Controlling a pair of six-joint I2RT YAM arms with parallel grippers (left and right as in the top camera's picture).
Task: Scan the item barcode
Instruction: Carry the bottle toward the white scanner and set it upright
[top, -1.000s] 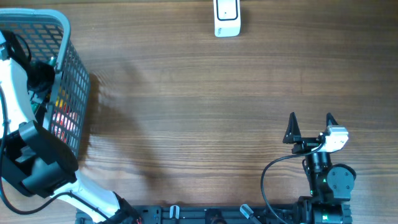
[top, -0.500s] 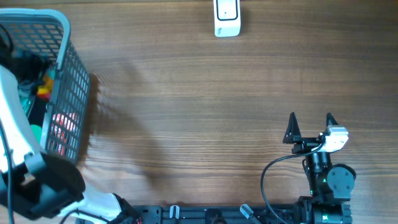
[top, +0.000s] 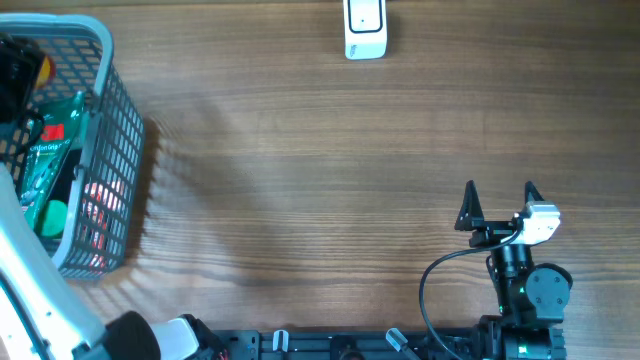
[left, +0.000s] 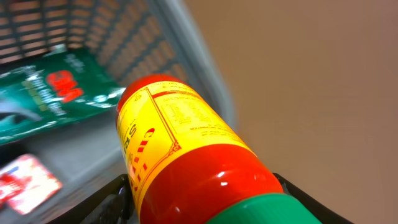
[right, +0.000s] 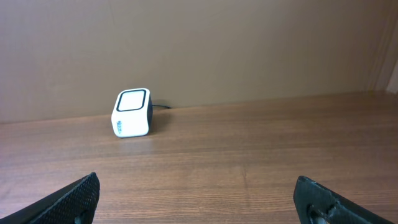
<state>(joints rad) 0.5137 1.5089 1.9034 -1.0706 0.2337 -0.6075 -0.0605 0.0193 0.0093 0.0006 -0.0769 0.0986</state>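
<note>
We're reading what looks like a red "3M" logo on the green packet. We're seeing red lettering and a fine-print panel on the bottle's yellow label, neither legible. We're finding the scanner's small front mark unreadable.

Bottle: red body, yellow label with red lettering, red border line and fine dark print; green cap. Basket: grey mesh grid. Large packet: dark green, white and red lettering. Small packet: red and white. Scanner: white, dark outline round window, black back. Table: brown wood grain. Right end effector: black fingers.
</note>
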